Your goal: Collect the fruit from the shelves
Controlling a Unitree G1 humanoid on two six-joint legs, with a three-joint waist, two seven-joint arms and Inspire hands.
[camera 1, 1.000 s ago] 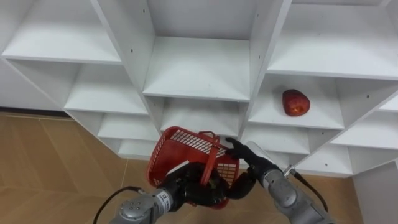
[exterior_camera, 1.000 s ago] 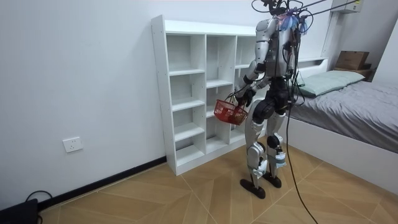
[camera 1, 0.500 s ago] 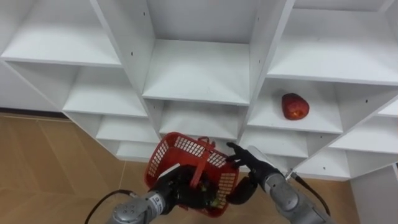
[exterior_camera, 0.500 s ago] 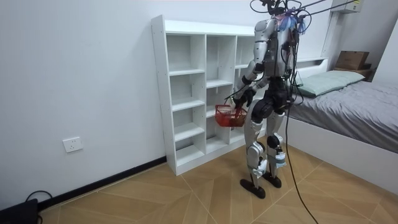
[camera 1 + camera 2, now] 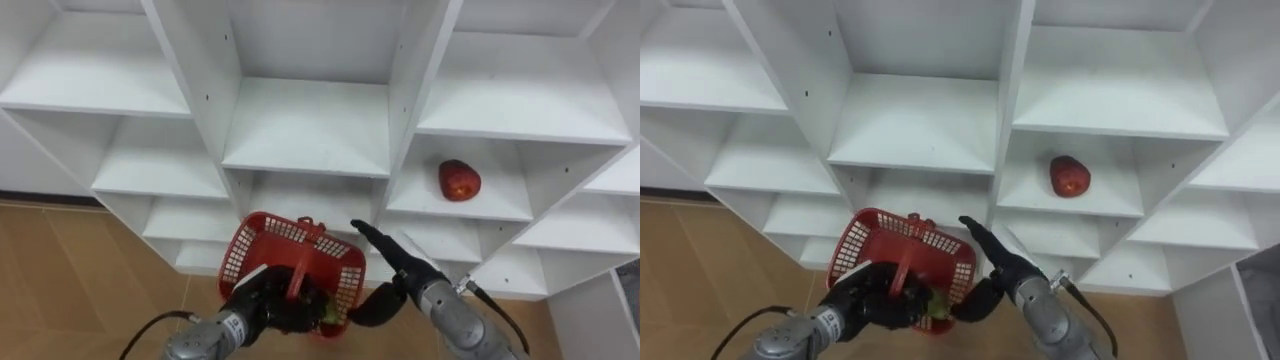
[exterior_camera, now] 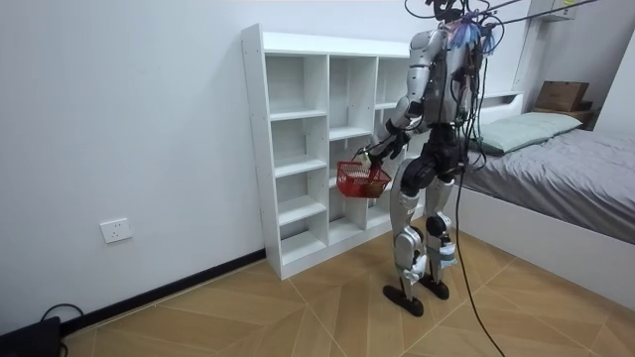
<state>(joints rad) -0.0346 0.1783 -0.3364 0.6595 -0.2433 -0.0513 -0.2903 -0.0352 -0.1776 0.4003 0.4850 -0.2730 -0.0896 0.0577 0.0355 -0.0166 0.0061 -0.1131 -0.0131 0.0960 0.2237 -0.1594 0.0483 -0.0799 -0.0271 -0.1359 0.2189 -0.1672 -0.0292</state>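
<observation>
Resting on a white closet shelf [image 5: 500, 196], the apple [image 5: 459, 180] looks deep red.

Basket [image 5: 300, 236] contents, possibly fruit [image 5: 324, 312], mostly behind left hand [image 5: 262, 302].

The closet [image 5: 305, 125] is matt white board, the basket [image 5: 262, 232] before it red plastic lattice, the apple [image 5: 459, 180] on its shelf glossy-skinned.

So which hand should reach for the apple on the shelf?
Right. The right hand is open, fingers straight, and sits on the same side as the apple, below its shelf. The left hand is shut on the handle of the basket.
</observation>
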